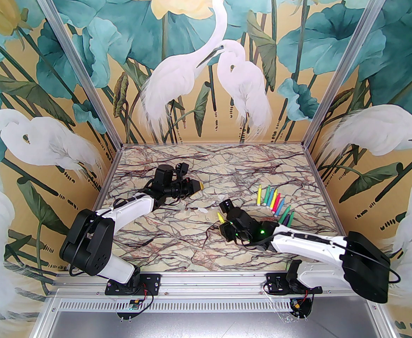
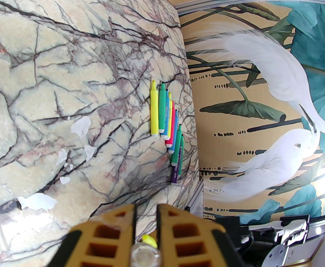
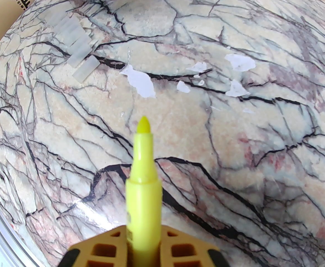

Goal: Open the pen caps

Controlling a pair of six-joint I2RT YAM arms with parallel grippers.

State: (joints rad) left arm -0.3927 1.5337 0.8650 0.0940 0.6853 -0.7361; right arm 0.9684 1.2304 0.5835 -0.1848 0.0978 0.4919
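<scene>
Right end effector (image 3: 144, 234): clamped on uncapped yellow pen (image 3: 143, 174). Left end effector (image 2: 146, 211): closed around one clear pen cap (image 2: 145, 256).

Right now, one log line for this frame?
left gripper: shut on pen cap | right gripper: shut on yellow pen, tip bare | other pens: lying in a row | loose caps: clustered

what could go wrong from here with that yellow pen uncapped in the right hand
1. The yellow pen in the right hand has its bare tip out over the table; lowering it tip-first may ink the marble.
2. The left hand pinches a small clear cap; if dropped it may roll and be hard to spot on the pale pattern.
3. Setting the pen down could nudge the tightly packed pens.
</scene>
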